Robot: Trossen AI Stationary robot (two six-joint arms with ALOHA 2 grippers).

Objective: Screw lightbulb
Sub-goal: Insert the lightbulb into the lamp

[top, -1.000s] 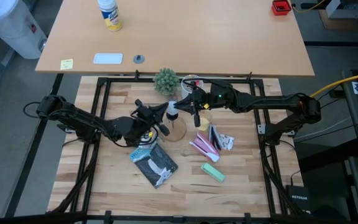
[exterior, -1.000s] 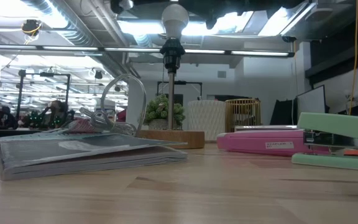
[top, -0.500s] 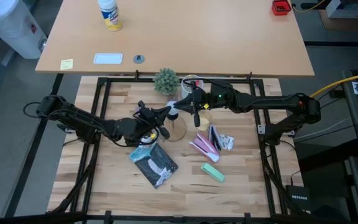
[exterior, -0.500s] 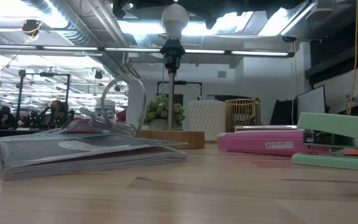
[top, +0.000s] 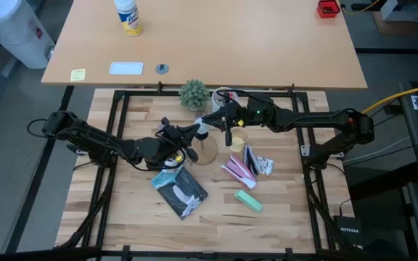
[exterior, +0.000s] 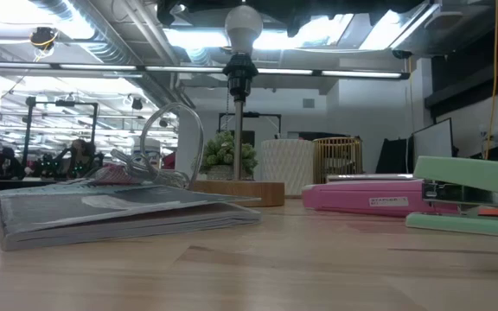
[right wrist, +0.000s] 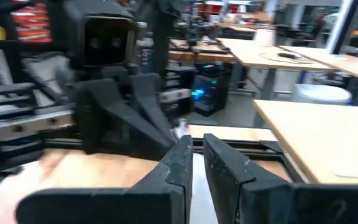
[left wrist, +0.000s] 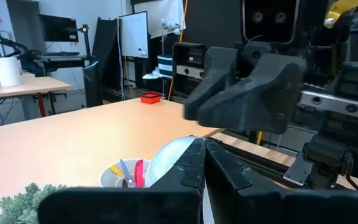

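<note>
At the near edge of the table [exterior: 258, 268] in the low view lie a grey packaged item [exterior: 119, 210], a pink stapler [exterior: 372, 193] and a mint-green stapler [exterior: 469, 194]. Just behind them stands the lamp stand's wooden base [exterior: 236, 192], its thin stem rising to a black socket [exterior: 239, 69]. The lightbulb [exterior: 243, 28] sits upright in that socket, so the seating looks done or nearly so; whether it is fully tight cannot be told, and any final turns plus the arms' retreat would be what is left.

Seen from above, the left hand [top: 191, 132] reaches in from the left and the right hand [top: 209, 120] from the right, meeting at the bulb. The left hand is clenched, fingers pressed together, the right is slightly open, and neither clearly grasps the bulb. Farther back are a small green plant [top: 194, 93] and a cup of pens [left wrist: 125, 173], then a second table [top: 202, 40] with a canister of wipes.

The brand NETGEAR is legible on the black box at the lower right.
</note>
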